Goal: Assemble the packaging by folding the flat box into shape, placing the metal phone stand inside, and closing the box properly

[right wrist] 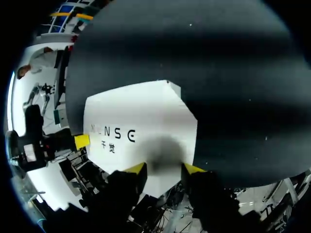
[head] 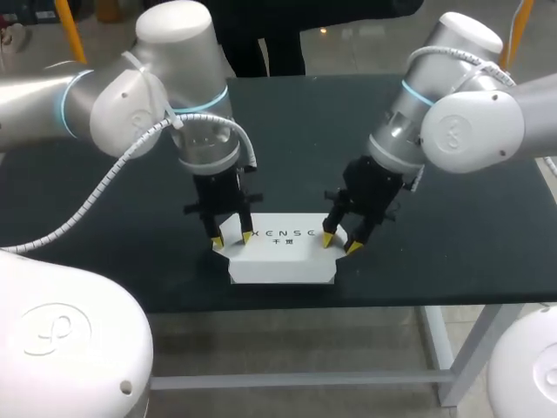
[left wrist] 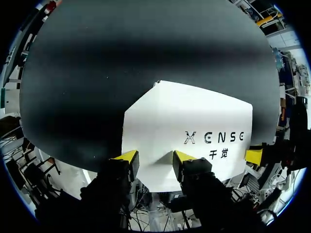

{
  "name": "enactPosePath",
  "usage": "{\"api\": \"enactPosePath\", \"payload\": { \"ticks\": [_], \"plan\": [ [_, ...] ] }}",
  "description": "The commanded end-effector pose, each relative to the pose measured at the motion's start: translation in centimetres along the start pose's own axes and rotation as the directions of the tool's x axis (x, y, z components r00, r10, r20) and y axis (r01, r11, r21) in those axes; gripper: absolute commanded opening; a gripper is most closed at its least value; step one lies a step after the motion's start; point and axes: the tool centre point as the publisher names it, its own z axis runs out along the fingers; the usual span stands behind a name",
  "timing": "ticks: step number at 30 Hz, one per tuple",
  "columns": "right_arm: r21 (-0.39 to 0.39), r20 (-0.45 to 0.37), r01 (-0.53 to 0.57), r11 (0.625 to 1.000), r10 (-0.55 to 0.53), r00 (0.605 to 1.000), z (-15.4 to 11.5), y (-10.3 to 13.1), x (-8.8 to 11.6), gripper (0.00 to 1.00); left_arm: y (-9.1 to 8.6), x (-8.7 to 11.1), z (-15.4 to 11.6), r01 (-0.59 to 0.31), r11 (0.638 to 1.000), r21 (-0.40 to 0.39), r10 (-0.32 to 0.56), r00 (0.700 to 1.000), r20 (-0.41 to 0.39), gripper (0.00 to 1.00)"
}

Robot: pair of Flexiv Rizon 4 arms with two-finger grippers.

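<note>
The white box (head: 278, 257) with dark print lies low and flat on the black table, close to its front edge. My left gripper (head: 231, 236) stands over the box's left end, fingers apart. In the left wrist view the box (left wrist: 194, 116) runs under that gripper (left wrist: 155, 158), one tip at the box's left edge and the other over its top. My right gripper (head: 340, 241) stands over the right end, also open. In the right wrist view the box (right wrist: 136, 111) lies under this gripper (right wrist: 165, 169) in the same way. No metal phone stand shows in any view.
The black table (head: 452, 218) stretches bare behind and to both sides of the box. Its front edge runs just below the box. Each wrist view catches a yellow tip of the other arm's gripper, the right gripper (left wrist: 253, 156) and the left gripper (right wrist: 81, 141), at the box's far end.
</note>
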Motion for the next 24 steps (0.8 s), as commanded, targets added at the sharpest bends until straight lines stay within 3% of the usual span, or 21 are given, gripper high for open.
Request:
{"api": "enactPosePath", "payload": {
  "ticks": [1,24],
  "plan": [
    [0.006,0.004,0.005,1.0,-0.005,1.0,-0.1,0.1,0.3,0.53,0.5,0.0,0.2,-0.009,1.0,0.009,0.009,1.0,0.001,0.51],
    [-0.048,0.019,0.041,0.998,-0.04,0.999,1.2,0.3,0.1,0.54,1.4,0.1,0.9,-0.069,0.996,0.06,0.071,0.996,-0.044,0.55]
  ]
}}
